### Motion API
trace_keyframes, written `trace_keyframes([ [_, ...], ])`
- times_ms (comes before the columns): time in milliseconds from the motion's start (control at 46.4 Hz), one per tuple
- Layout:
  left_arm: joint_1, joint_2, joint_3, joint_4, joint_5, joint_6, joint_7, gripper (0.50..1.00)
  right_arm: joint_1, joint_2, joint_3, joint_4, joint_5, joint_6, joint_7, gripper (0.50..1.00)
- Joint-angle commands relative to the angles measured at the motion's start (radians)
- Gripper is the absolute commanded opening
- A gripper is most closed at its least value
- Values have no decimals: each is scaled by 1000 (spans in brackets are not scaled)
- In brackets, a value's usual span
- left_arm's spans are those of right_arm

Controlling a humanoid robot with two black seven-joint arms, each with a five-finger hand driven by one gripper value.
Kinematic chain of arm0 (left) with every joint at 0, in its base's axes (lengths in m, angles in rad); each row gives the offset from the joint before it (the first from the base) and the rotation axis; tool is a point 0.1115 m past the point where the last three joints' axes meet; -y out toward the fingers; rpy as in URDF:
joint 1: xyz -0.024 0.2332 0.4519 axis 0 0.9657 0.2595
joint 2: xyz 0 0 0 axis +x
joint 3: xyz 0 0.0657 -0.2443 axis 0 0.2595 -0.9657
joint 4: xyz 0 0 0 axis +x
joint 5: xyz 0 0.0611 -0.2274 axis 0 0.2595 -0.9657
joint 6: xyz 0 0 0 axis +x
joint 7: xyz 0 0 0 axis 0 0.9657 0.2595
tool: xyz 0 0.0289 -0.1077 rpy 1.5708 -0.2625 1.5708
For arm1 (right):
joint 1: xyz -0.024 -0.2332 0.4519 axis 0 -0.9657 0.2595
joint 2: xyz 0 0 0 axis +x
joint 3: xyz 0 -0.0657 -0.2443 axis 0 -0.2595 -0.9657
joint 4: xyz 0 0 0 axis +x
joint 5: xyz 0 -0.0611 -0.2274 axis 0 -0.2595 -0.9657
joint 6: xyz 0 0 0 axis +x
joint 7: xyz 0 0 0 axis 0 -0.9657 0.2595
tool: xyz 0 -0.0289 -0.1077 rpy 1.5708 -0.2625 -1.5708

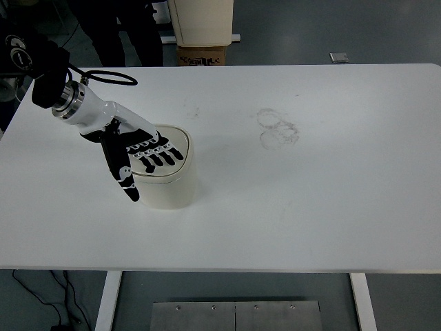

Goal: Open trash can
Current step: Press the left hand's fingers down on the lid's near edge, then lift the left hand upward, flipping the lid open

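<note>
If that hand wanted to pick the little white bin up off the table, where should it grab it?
Probably around the side wall of the bin, coming in level from the left, where the left hand already is. The bin stands upright with smooth rounded sides and no visible handle, and its lid looks movable, so a grip from above seems unreliable.

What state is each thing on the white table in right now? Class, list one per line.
Cream rounded-square plastic trash can: upright, lid closed.
Left black-and-white robot hand: open, fingers flat over the lid, holding nothing.
White rectangular table: bare apart from the can, with faint ring-shaped smudges.
Right hand: not in view.
</note>
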Motion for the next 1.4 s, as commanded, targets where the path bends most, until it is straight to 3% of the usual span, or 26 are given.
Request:
trace_keyframes([
  [0, -1, 0, 1, 0, 22, 0, 0, 1000, 0, 0, 0, 0, 0, 0, 0, 991],
  [689, -1, -6, -10, 34, 21, 0, -1, 1000, 0, 0, 0, 0, 0, 0, 0, 991],
  [1098, 22, 1, -62, 256, -88, 0, -3, 1000, 0, 0, 0, 0, 0, 0, 0, 991],
  [1378, 151, 15, -163, 417, -226, 0, -9, 1000, 0, 0, 0, 0, 0, 0, 0, 991],
])
